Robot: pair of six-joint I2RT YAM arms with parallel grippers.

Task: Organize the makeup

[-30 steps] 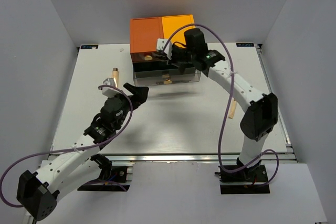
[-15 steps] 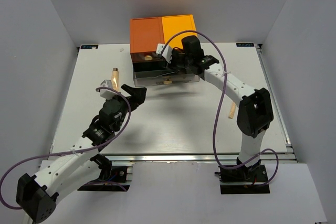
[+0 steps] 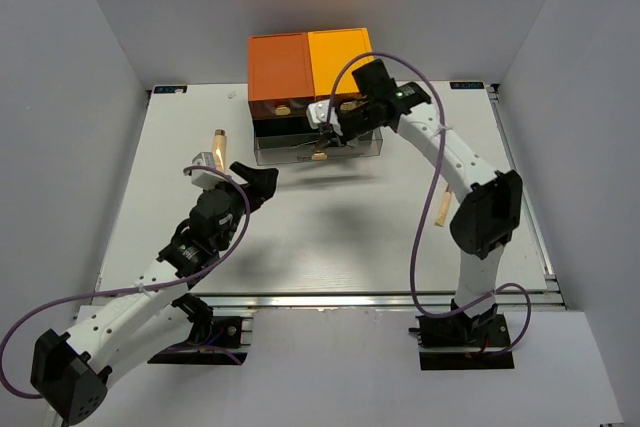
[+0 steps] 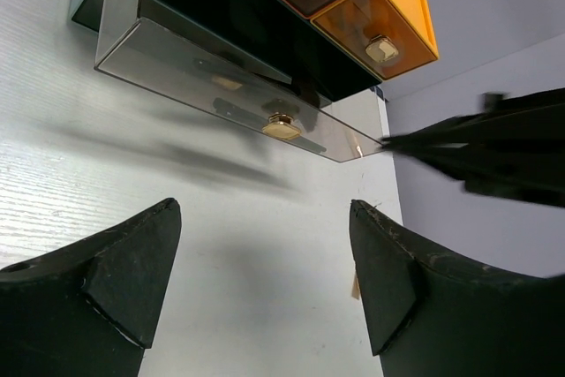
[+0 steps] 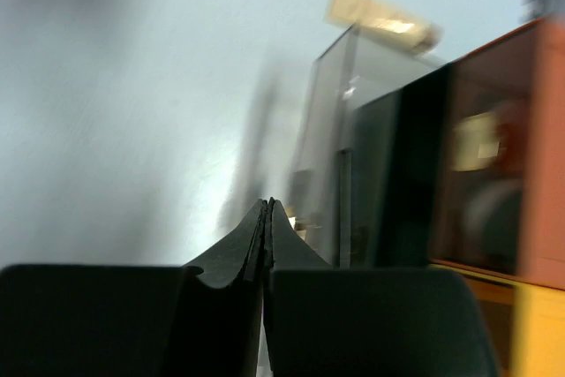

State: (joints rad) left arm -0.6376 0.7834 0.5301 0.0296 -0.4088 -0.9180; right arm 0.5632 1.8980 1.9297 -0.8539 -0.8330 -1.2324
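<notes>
Makeup that we can make out lies loose on the counter (image 3: 330, 237), none of it in either claw. Starting at the left, the left claw (image 3: 254, 178) hangs well above the counter with its fingers (image 4: 115, 289) spread wide and nothing between them. One beige tube (image 3: 219, 142) lies on the counter a little ahead of this claw and off to its left, apart from it. Ahead of the claw and somewhat to its right stands the drawer box (image 3: 310, 62), orange on top and dark below. Its clear drawer (image 3: 362, 146) is pulled out toward the arms. The gold knob (image 4: 282, 126) on the drawer's front faces the left claw across a stretch of bare counter. Dark thin shapes show through the clear front; we cannot tell what they are.

The right claw (image 3: 325, 133) is over that open drawer, reaching in from the right with its tips aimed down and left. Its fingertips (image 5: 252, 240) are pressed flat together. The wrist view is blurred, and we see no object pinched between them. A second beige tube (image 3: 440, 209) lies on the counter well behind this claw, back toward the arm's base, just beside the forearm on its left side.
</notes>
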